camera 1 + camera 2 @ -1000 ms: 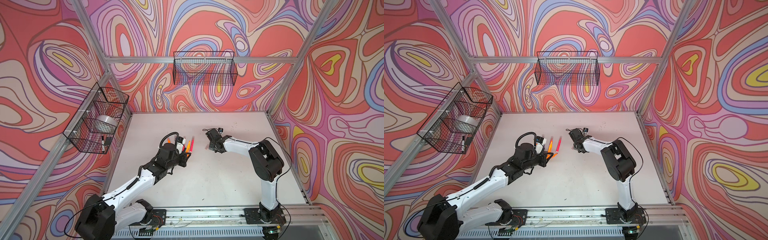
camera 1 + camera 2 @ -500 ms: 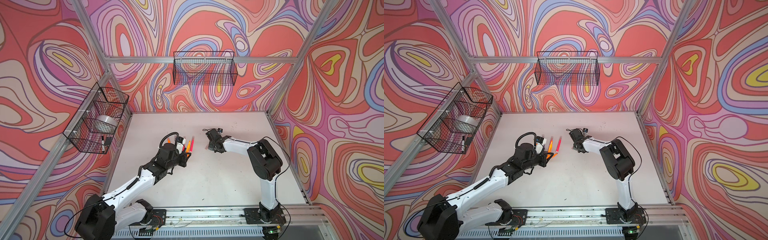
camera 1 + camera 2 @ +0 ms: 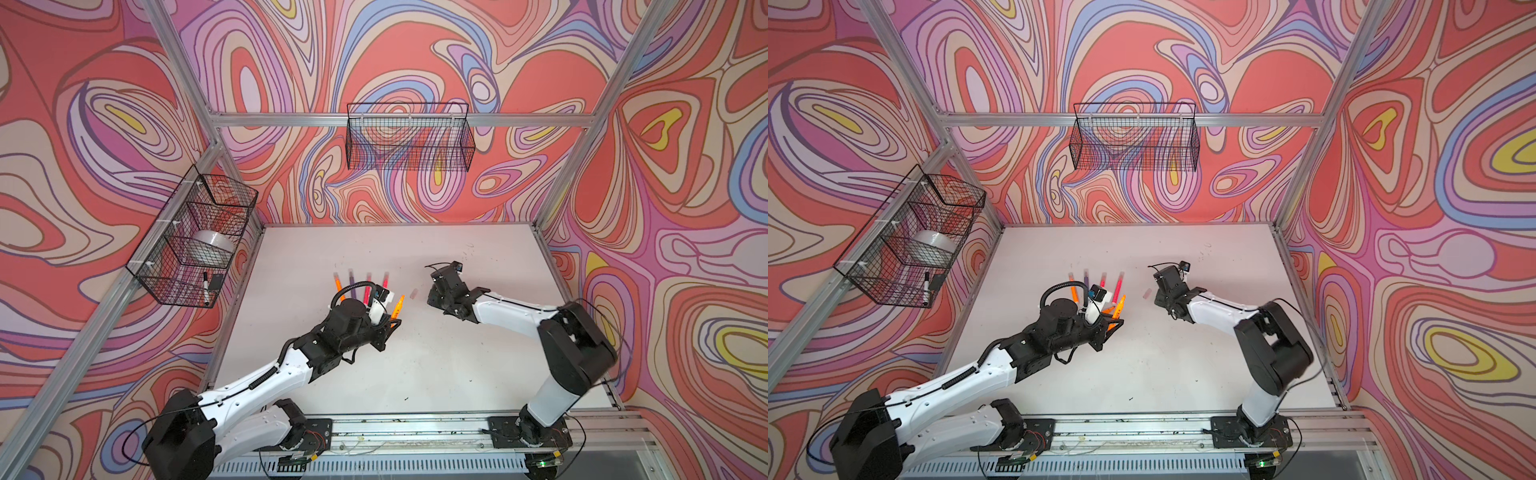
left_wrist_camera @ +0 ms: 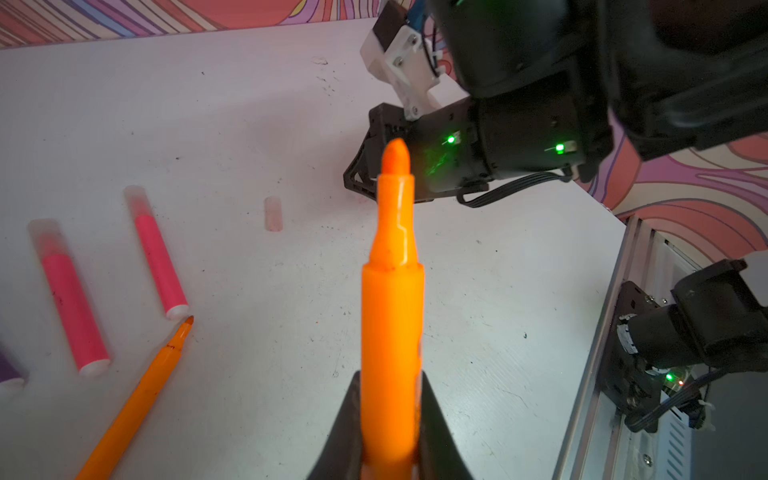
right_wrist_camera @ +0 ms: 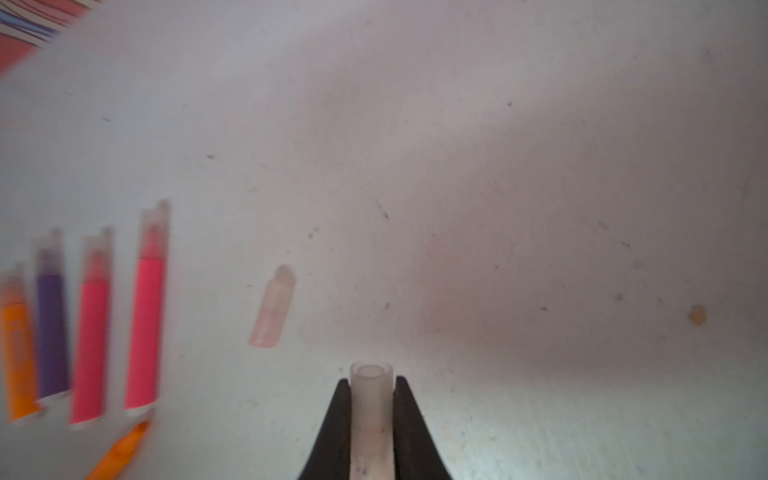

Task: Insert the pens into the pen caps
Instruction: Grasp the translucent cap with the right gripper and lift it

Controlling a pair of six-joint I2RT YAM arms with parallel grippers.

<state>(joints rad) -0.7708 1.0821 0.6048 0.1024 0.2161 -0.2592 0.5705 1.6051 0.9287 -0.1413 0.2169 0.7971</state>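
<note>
Pen cap loose near capped pens

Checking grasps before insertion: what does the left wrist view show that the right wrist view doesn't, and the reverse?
Only left wrist: an uncapped orange pen clamped in the left claw. Only right wrist: a clear pen cap clamped in the right claw, open end forward. Both: the loose cap, two capped pink pens and a second orange pen lying on the table.

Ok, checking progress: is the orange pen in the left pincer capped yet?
Uncapped. The orange pen in the left pincer shows its bare pointed tip, nothing covering it.
</note>
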